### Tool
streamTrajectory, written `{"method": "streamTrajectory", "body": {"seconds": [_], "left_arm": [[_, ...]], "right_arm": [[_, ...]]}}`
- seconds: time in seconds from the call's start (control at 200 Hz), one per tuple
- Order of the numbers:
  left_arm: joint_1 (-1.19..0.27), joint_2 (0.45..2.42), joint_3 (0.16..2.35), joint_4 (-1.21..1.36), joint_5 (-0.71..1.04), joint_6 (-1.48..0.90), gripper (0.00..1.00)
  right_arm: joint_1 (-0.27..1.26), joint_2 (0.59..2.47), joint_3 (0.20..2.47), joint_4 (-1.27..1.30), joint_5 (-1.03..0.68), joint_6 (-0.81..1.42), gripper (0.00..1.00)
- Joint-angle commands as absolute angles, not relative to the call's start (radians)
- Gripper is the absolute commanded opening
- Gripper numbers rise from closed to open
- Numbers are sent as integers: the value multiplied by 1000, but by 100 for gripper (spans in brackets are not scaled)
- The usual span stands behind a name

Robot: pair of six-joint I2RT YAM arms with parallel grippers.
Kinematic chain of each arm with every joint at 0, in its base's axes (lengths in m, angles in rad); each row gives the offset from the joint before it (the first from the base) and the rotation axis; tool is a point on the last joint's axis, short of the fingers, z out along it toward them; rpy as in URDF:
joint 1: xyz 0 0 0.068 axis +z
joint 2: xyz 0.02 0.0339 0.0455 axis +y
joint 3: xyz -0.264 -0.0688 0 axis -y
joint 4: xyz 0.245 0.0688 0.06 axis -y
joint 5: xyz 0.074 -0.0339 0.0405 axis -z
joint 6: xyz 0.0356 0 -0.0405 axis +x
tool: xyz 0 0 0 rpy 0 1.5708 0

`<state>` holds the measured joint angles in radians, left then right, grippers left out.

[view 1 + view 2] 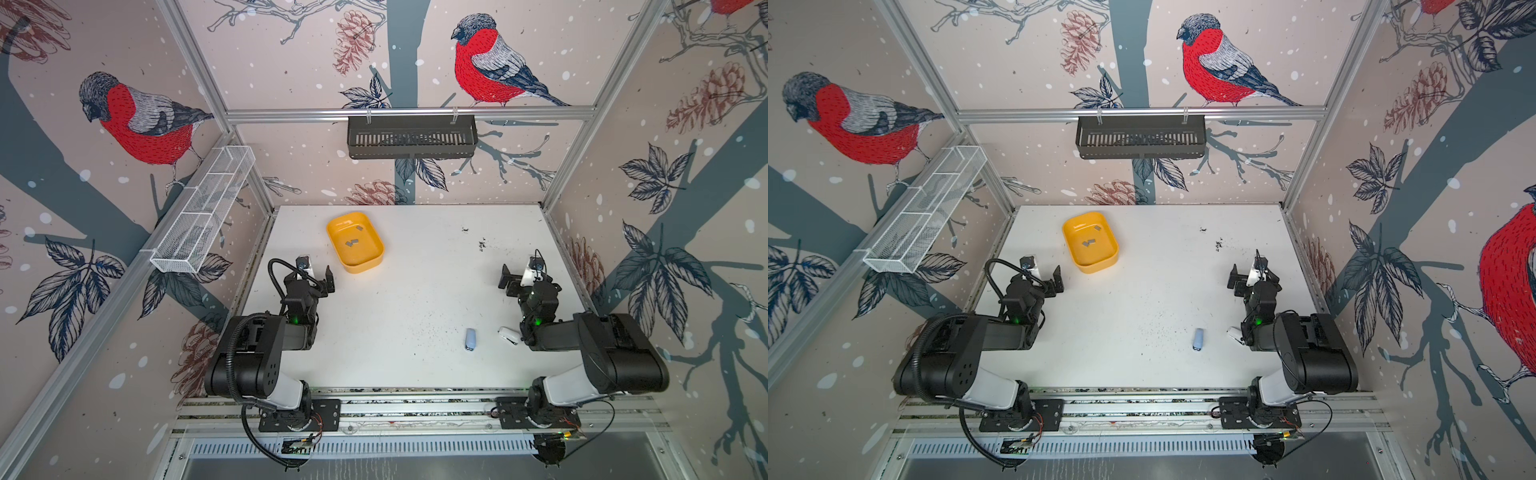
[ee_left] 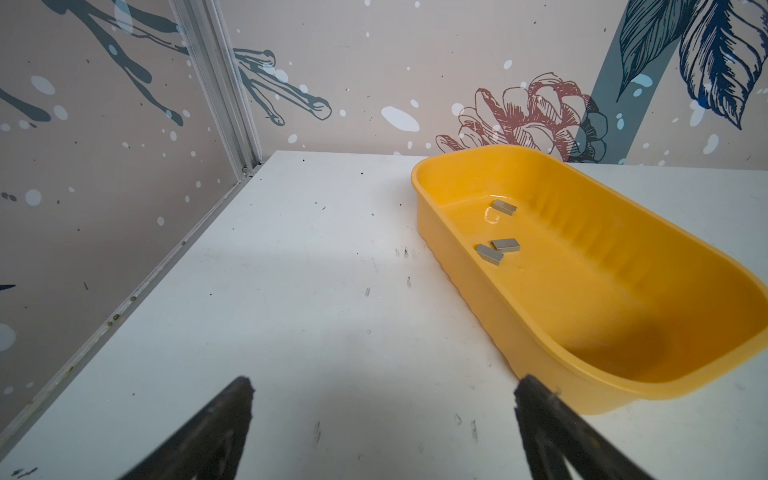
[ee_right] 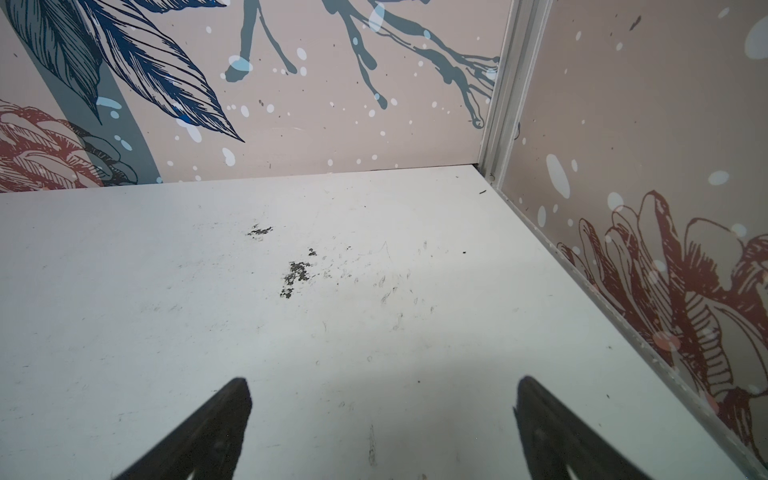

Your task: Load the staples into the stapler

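Observation:
Three small grey staples (image 2: 505, 244) lie in a yellow tray (image 2: 582, 291) at the back left of the white table; both top views show the staples (image 1: 354, 242) (image 1: 1089, 243) there. A light blue stapler (image 1: 470, 339) (image 1: 1199, 339) lies at the front right. Beside it lies a white stapler (image 1: 509, 335) (image 1: 1234, 333), partly under the right arm. My left gripper (image 1: 318, 274) (image 1: 1044, 276) (image 2: 384, 382) stands open and empty just left of the tray's near end. Open and empty too, my right gripper (image 1: 520, 274) (image 1: 1252, 276) (image 3: 383, 381) hangs over bare table at the right.
A black basket (image 1: 411, 137) hangs on the back rail and a white wire rack (image 1: 203, 208) on the left wall. Dark specks (image 1: 482, 244) (image 3: 297, 274) mark the table ahead of the right gripper. Patterned walls close in the back and both sides.

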<state>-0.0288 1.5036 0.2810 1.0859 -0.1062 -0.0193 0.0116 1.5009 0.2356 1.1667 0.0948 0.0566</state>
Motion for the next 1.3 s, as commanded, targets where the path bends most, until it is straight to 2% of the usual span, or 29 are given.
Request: {"method": "streamTrajectory", "body": {"seconds": [0.0,0.745,1.211,1.296], "left_arm": [[-27,1499,279,1120,-107,-11,97],[-42,1365,224,1106,-135,-11,97],[-76,1276,283,917,-180,-25,98],[-107,1234,291,877,-212,-16,98]], "right_arm": [[12,1496,233,1196,104,64,99],[41,1377,186,1183,161,57,99],[128,1258,256,969,280,29,99],[143,1181,263,916,281,51,99]]}}
